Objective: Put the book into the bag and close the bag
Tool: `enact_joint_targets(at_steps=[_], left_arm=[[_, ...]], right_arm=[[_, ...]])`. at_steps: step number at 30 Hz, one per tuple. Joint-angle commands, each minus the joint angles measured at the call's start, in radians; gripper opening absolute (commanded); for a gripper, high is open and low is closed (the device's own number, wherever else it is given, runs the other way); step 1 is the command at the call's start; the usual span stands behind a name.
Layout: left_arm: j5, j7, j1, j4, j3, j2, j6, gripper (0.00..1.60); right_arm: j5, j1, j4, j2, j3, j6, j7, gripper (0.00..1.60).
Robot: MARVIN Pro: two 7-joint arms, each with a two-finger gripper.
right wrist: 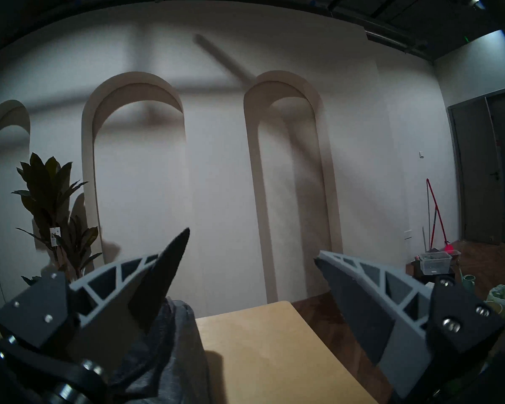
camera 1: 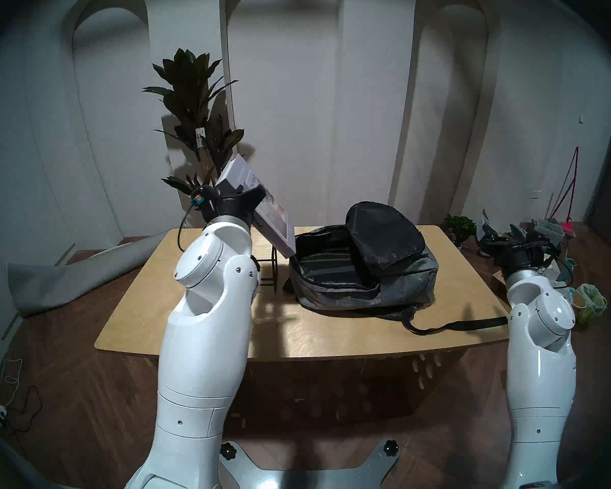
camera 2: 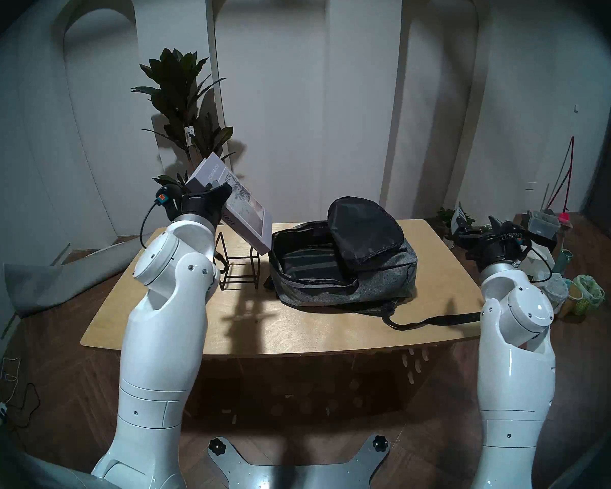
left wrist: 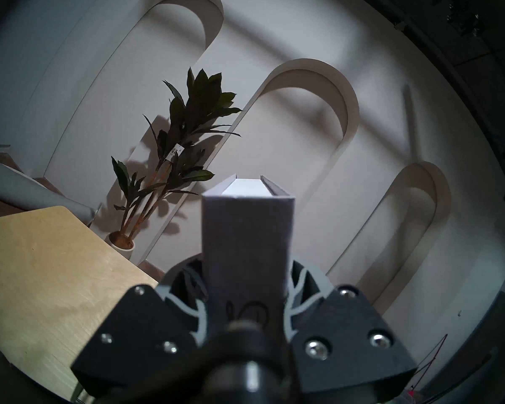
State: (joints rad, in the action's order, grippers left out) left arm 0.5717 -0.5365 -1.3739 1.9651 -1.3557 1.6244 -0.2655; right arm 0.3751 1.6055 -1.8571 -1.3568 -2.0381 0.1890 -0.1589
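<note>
Book held up beside the open bag, one gripper clamped, the other spread.

On the tabletop sit two things: a black wire stand and, right beside it, one grey bag, lying flat with its black-lined flap thrown back and its main compartment gaping, showing only dark striped lining inside. One strap trails toward the right arm. The left gripper is clamped on the one white book, which hangs tilted in the air above the stand, its lower corner at the bag's left rim and not yet inside. The right gripper has its fingers spread wide and holds nothing, off past the table's right end. A tall potted plant stands behind the table, a small one and floor clutter to the right.
</note>
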Motion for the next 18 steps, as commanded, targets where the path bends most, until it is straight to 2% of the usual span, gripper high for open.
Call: enact_joint_targets(at_steps=[1,5,7,8,11,18], left_arm=[[-0.043,-0.070,0.059,-0.019,0.120,0.030,0.071,0.00],[-0.081,-0.134,0.076,-0.076,0.189,0.037,0.134,0.00],[-0.083,-0.143,0.081,-0.093,0.200,0.039,0.150,0.00],[-0.096,-0.170,0.095,-0.130,0.220,0.046,0.182,0.00],[-0.113,-0.201,0.120,-0.189,0.236,0.059,0.233,0.00],[-0.118,-0.234,0.162,-0.293,0.228,0.088,0.350,0.00]], right_arm=[[0.039,-0.020,0.021,0.073,-0.070,0.001,-0.064,1.60],[0.059,-0.023,0.047,0.094,-0.103,0.004,-0.102,1.60],[0.065,-0.023,0.050,0.097,-0.109,0.005,-0.112,1.60],[0.077,-0.021,0.055,0.103,-0.120,0.004,-0.134,1.60],[0.087,-0.013,0.056,0.107,-0.132,-0.004,-0.163,1.60],[0.094,0.006,0.039,0.099,-0.147,-0.014,-0.200,1.60]])
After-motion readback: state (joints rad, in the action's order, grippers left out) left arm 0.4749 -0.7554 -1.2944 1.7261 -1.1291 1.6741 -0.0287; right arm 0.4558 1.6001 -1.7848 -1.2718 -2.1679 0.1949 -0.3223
